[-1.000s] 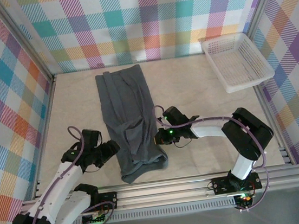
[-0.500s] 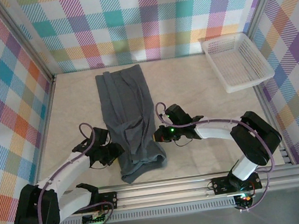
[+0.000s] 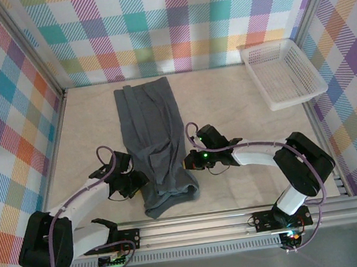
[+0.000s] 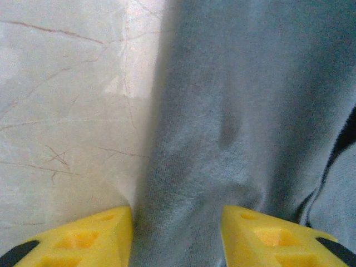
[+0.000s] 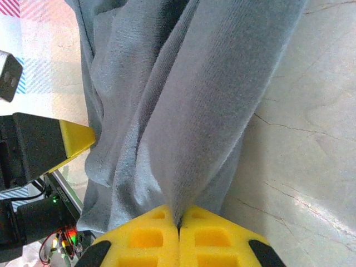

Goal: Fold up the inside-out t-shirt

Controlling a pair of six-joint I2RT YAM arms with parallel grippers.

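The inside-out t-shirt [image 3: 148, 121] lies lengthwise on the tabletop [image 3: 233, 104]. The left claw [image 4: 177, 218], previously clear of it, now straddles its left edge, fingers spread. The right claw [image 5: 179, 222] stays pinching the right edge.

Both arms low, grippers turned inward toward each other.
The left arm [image 3: 77, 208] stretches forward and rightward; the left gripper [image 4: 177, 214] has its yellow fingers apart with shirt [image 3: 149, 130] between them, grip unclear. The right arm [image 3: 259, 153] bends leftward, the right gripper [image 5: 179, 219] pressed together on a shirt fold.
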